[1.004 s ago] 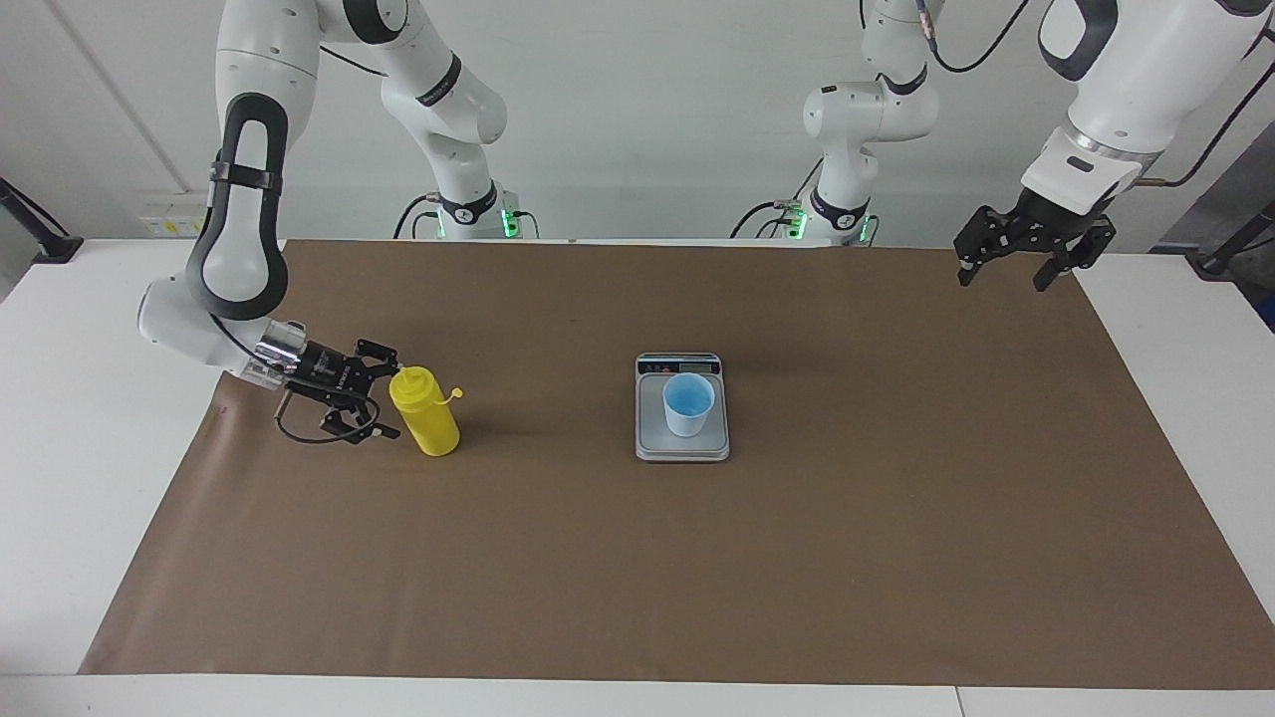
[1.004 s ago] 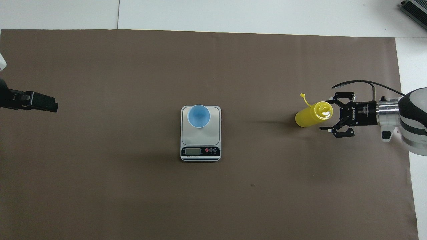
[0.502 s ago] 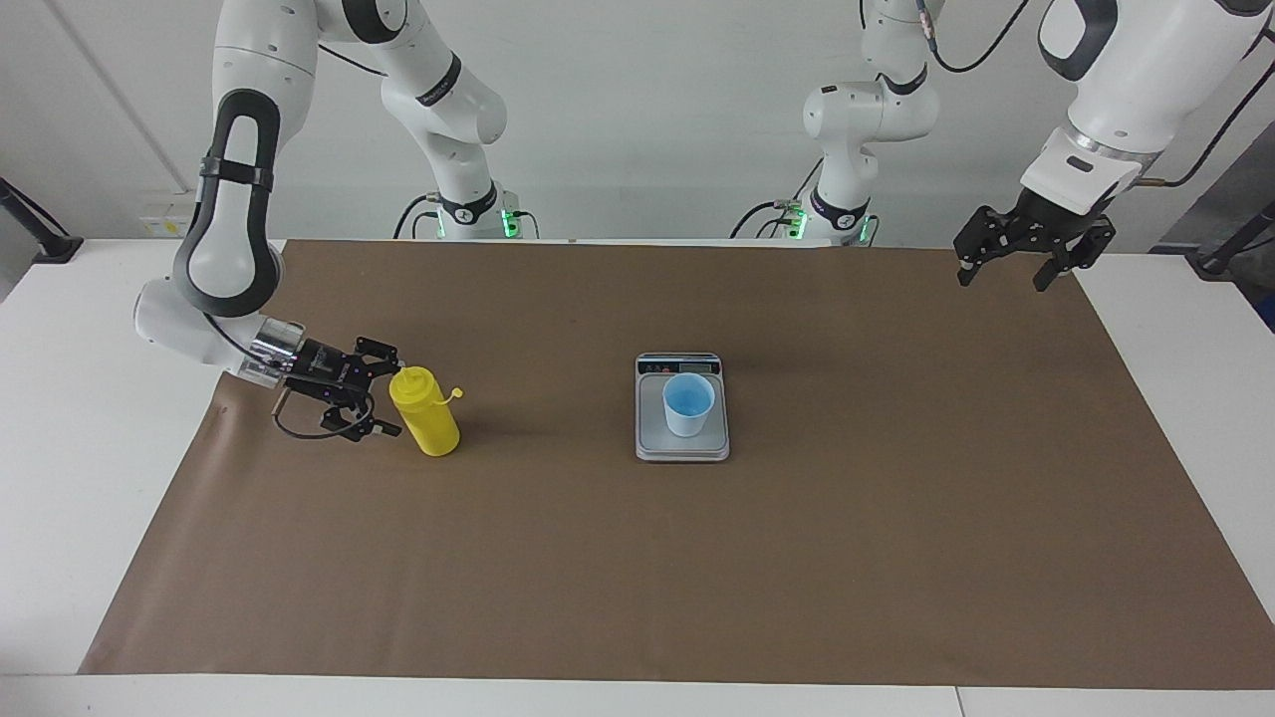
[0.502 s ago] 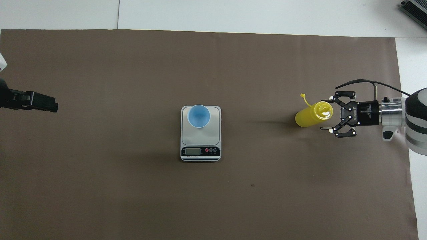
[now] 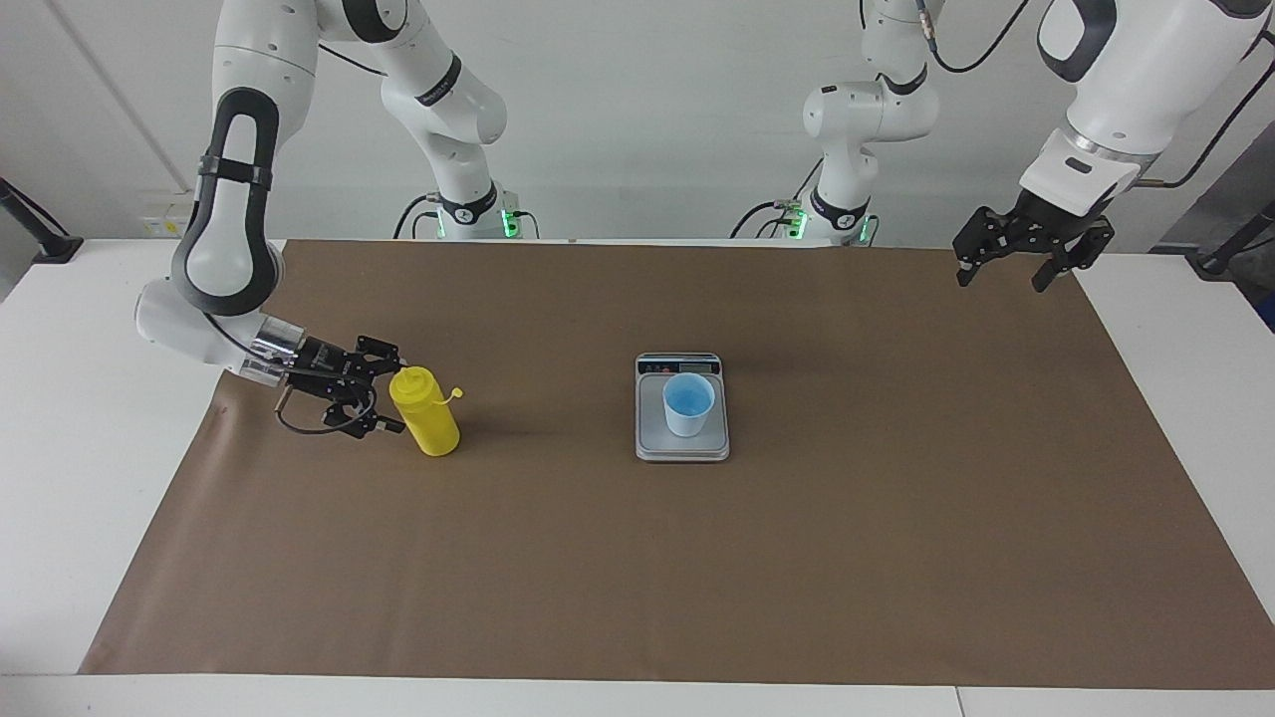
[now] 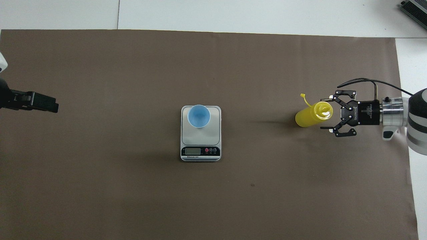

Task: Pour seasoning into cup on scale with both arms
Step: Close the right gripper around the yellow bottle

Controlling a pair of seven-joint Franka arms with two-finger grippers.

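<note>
Seasoning bottle (image 5: 426,411): bright yellow plastic, cylindrical, ribbed cone nozzle, small cap dangling on a tether; stands upright on the brown mat (image 5: 637,558) toward my right arm's end of the surface, well apart from the scale; taller than the cup.

Right gripper (image 5: 390,396): slanting downward, low over the mat just beside the bottle; my jaws stand apart with the fingertips either side of the bottle's upper part, not yet closed on it; I judge this side-on approach is chosen so the bottle can later be tipped without regripping.

Cup (image 5: 688,403): small, light blue, brighter blue inside; upright on the scale's steel plate, open mouth up to take the pour.

Scale (image 5: 651,441): flat, silver-grey, mid-surface; dark display strip on the edge nearer to me.

Left gripper (image 5: 1017,252): waiting in the air over the mat at my left arm's end; jaws apart, holding nothing; probably kept clear until needed.
</note>
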